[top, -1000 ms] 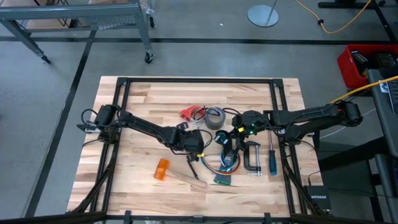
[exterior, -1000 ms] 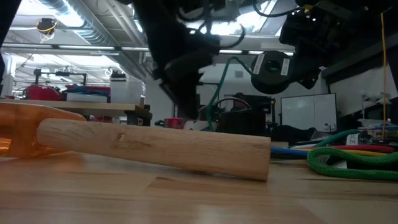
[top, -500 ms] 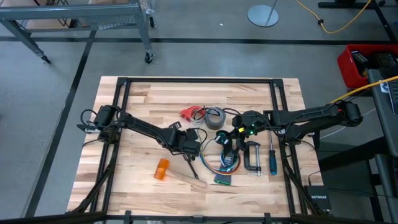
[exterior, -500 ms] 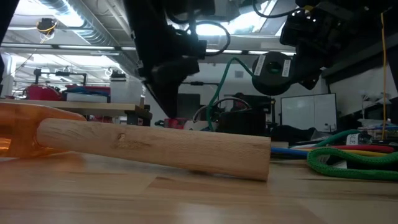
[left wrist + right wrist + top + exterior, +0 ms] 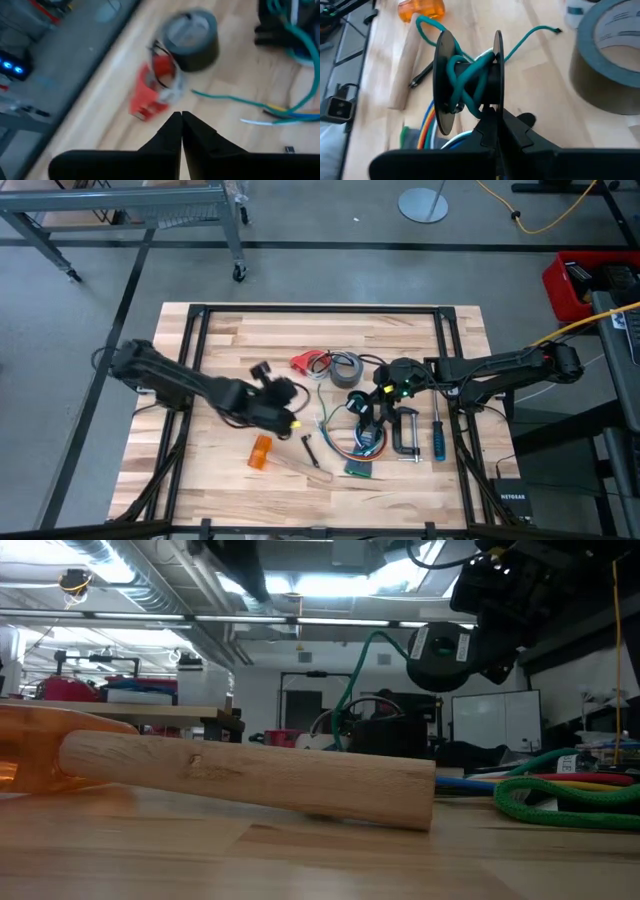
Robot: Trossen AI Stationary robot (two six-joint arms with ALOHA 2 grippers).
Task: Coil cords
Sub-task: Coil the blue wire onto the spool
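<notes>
My right gripper [image 5: 372, 408] is shut on a small black spool [image 5: 470, 82] wound with green cord, held above the middle of the table; the spool also shows in the low view [image 5: 440, 644]. The green cord [image 5: 338, 408] trails from it down to the wood. A red plastic piece [image 5: 302, 362] with thin dark cords lies against the grey tape roll [image 5: 345, 368]; it also shows in the left wrist view [image 5: 150, 92]. My left gripper [image 5: 288, 390] is shut and empty, raised to the left of the red piece. My right gripper pinches the rim of one of the spool's two discs [image 5: 497, 102] between its two fingers. The fingers come from the table's right side, slanting down. The spool is lifted clear of the table, its round face [image 5: 440, 644] toward the near edge. The green cord [image 5: 362, 660] hangs slack below it.
A mallet with an orange head [image 5: 260, 452] and wooden handle [image 5: 250, 775] lies near the front. A small black tool [image 5: 310, 450], a bundle of coloured wires [image 5: 365, 445], a black clamp [image 5: 405, 435] and a blue screwdriver [image 5: 437, 438] lie under and beside the right gripper.
My left gripper has drawn back toward the table's left edge and risen, still showing at the top of the low view; its arm has swung leftward. The right gripper and the spool have kept still.
</notes>
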